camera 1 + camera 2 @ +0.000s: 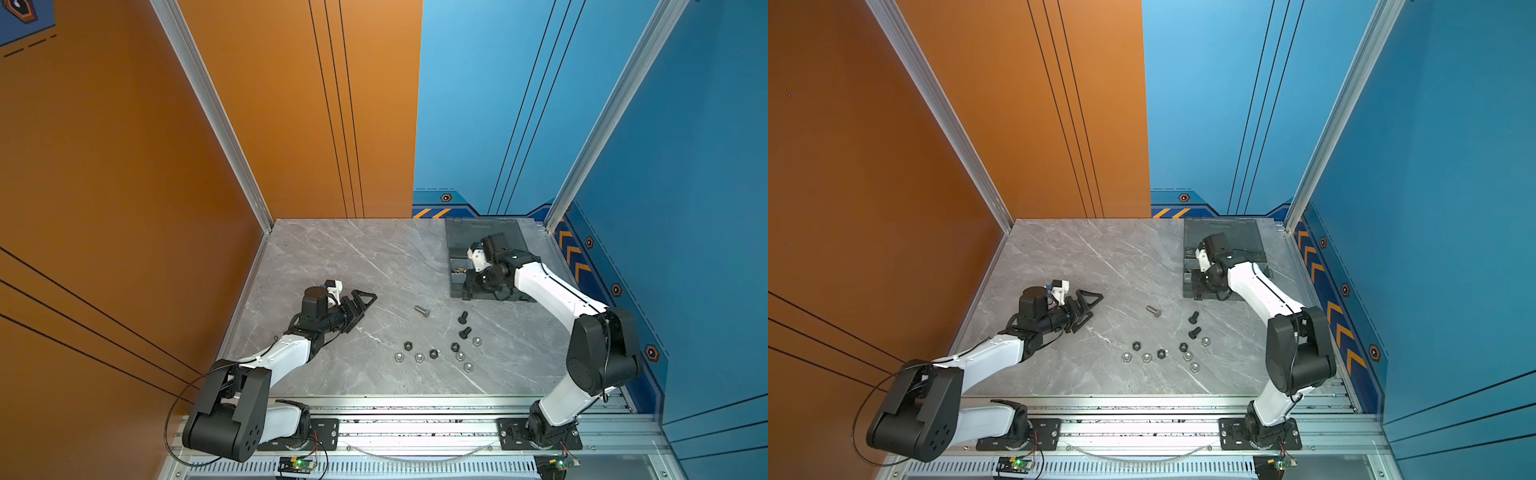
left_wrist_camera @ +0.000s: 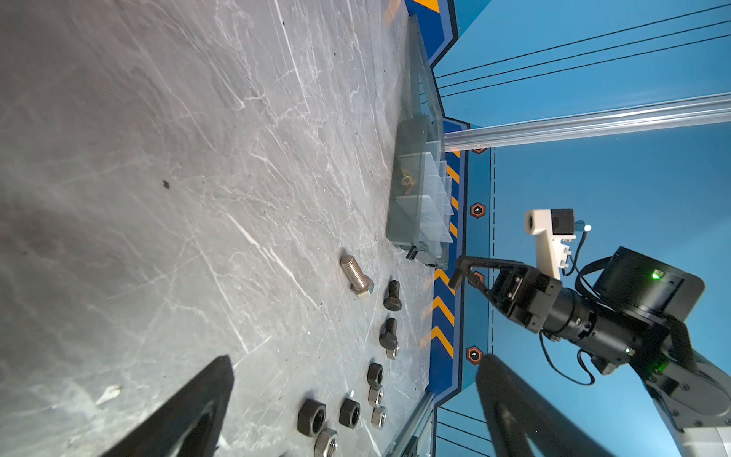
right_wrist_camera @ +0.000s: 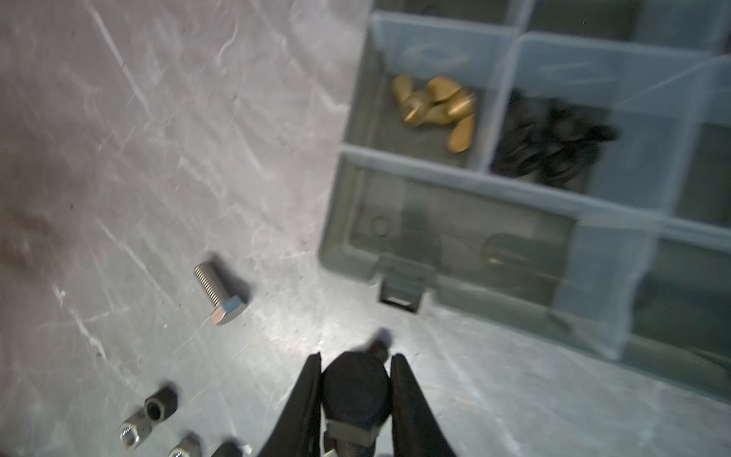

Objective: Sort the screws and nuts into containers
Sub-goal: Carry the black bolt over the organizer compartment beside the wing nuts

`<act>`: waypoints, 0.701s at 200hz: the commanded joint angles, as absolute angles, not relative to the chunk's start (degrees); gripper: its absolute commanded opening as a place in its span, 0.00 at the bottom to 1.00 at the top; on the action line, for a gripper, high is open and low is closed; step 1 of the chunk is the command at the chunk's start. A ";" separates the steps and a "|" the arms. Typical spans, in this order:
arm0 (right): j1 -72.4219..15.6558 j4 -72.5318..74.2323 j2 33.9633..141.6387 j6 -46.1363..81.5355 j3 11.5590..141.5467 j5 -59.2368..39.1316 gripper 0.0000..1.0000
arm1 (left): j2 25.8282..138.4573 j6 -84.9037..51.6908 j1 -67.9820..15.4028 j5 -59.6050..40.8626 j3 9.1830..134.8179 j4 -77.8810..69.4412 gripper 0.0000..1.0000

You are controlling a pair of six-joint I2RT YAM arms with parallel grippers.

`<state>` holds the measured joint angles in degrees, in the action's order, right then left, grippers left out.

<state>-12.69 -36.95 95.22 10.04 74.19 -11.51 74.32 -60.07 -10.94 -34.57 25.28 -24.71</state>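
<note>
My right gripper [image 3: 356, 376] is shut on a black screw [image 3: 356, 389], well above the table by the front edge of the smoky-grey box of containers [image 3: 344, 237]. In both top views it hangs at the box's near left corner [image 1: 469, 286]. One compartment holds brass wing nuts [image 3: 435, 107], its neighbour black wing nuts [image 3: 553, 138]. On the table lie a silver screw [image 1: 422, 311], two black screws [image 1: 463, 318] and several black and silver nuts [image 1: 434, 353]. My left gripper [image 1: 361, 305] rests open and empty, left of the parts.
The box's open lid [image 1: 482, 232] lies flat on the table by the back wall. An aluminium rail [image 1: 415, 415] runs along the table's front edge. The orange wall stands on the left, the blue one on the right.
</note>
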 commanded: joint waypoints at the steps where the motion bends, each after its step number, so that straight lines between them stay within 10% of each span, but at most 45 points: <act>1: -7.63 -37.62 95.95 9.21 79.09 -8.42 0.00 | 73.22 -59.99 -10.54 -34.90 25.10 -25.62 0.98; 140: 2.46 -35.41 114.31 10.40 94.22 -0.14 0.00 | 72.19 -60.23 -10.11 -34.89 24.84 -25.60 0.98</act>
<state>1.85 -35.33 112.97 10.52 90.74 -2.39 73.32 -60.07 -10.70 -34.57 25.26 -24.71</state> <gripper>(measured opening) 0.258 0.976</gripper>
